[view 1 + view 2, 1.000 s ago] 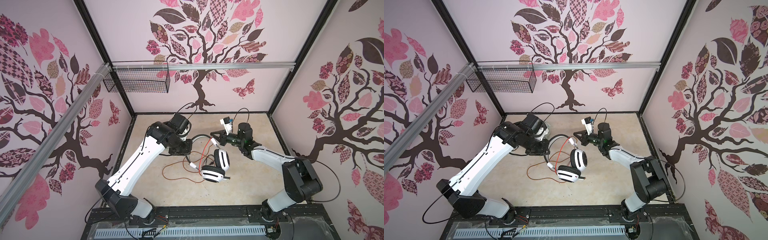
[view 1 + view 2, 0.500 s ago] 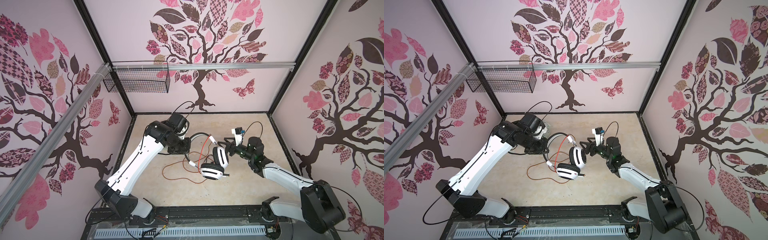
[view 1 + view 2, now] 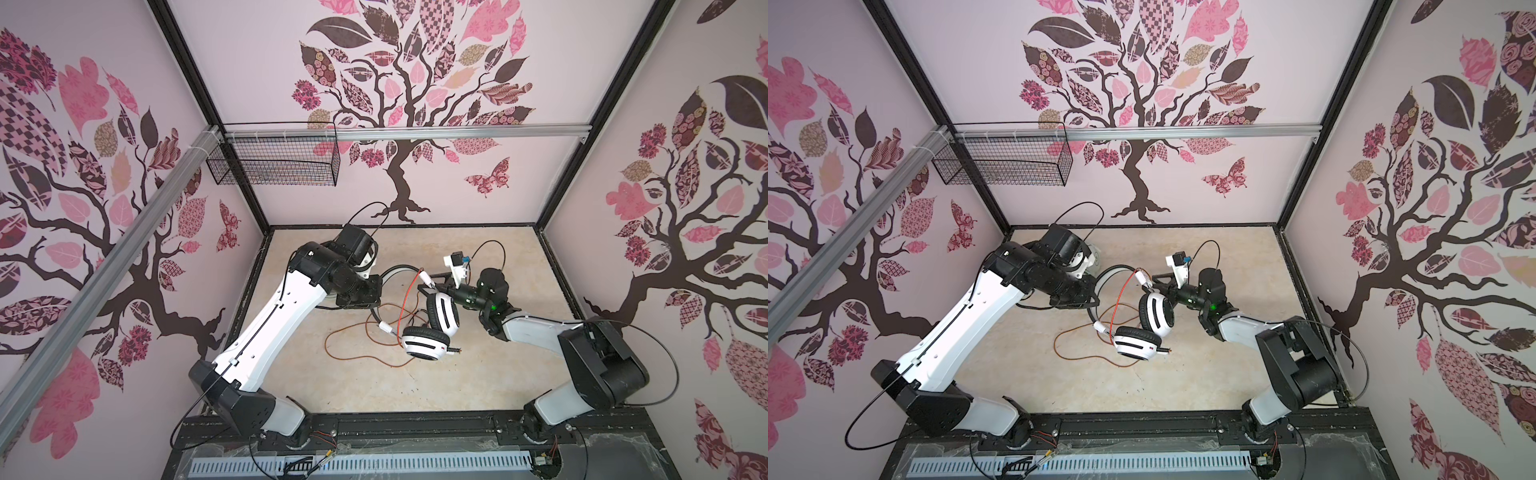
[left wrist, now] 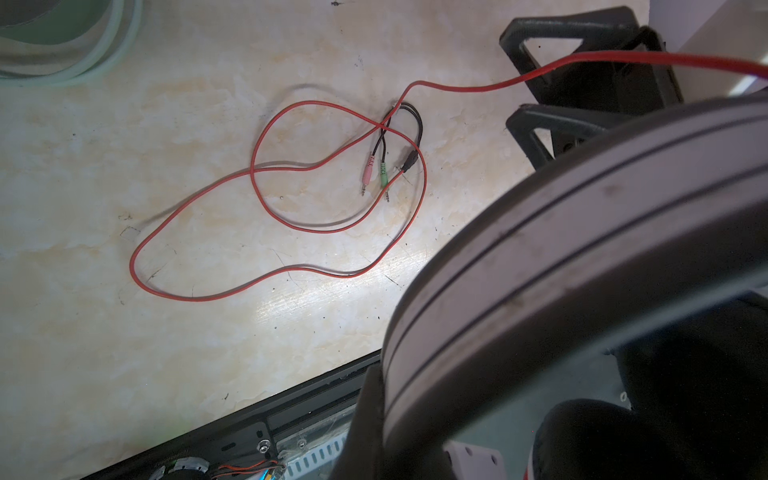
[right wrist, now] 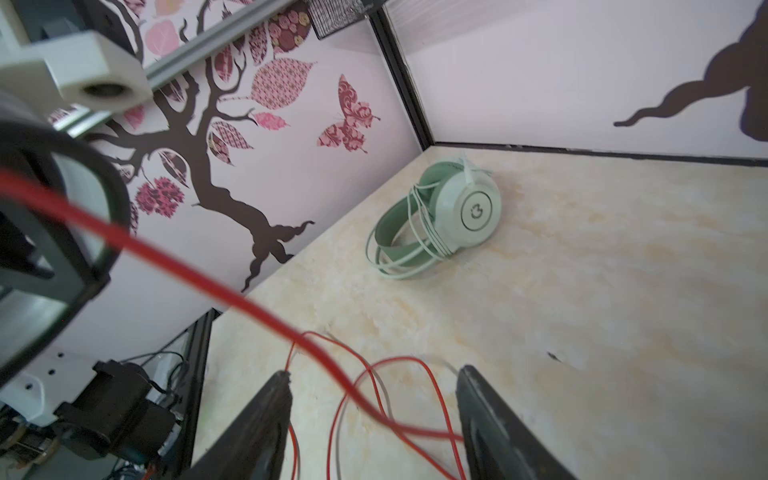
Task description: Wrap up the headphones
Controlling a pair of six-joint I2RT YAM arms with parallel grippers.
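1. Swinging back in since half a second ago, my right arm is bringing the right claw (image 3: 432, 283) up beside the upper cup again. The striped headphones (image 3: 426, 345) are staying about where they were, over the middle of the desk (image 3: 415, 386).
2. I am keeping the band of those headphones raised with the left claw (image 3: 368, 301), which is clamped shut on it. The wrist is hiding the jaws from above, so I am judging that grip partly from the striped shell filling the left wrist view. Holding the band up is leaving room for cord to pass around it.
3. The right claw's jaws are standing apart, and the orange-red cord (image 5: 232, 293) is crossing the gap between them without being pinched. I am reading this as a re-grip: one stretch is being let go so that the next can be taken.
4. Most of the cord is lying in loose loops on the desk below the cups, with the plugs (image 4: 384, 174) resting among the loops. The winding is looking barely begun.
5. The mint-green headphones (image 5: 469, 216) are lying near the back corner on my left side, well apart from the work. Their pale cord is already wound around them, so I am leaving them alone.
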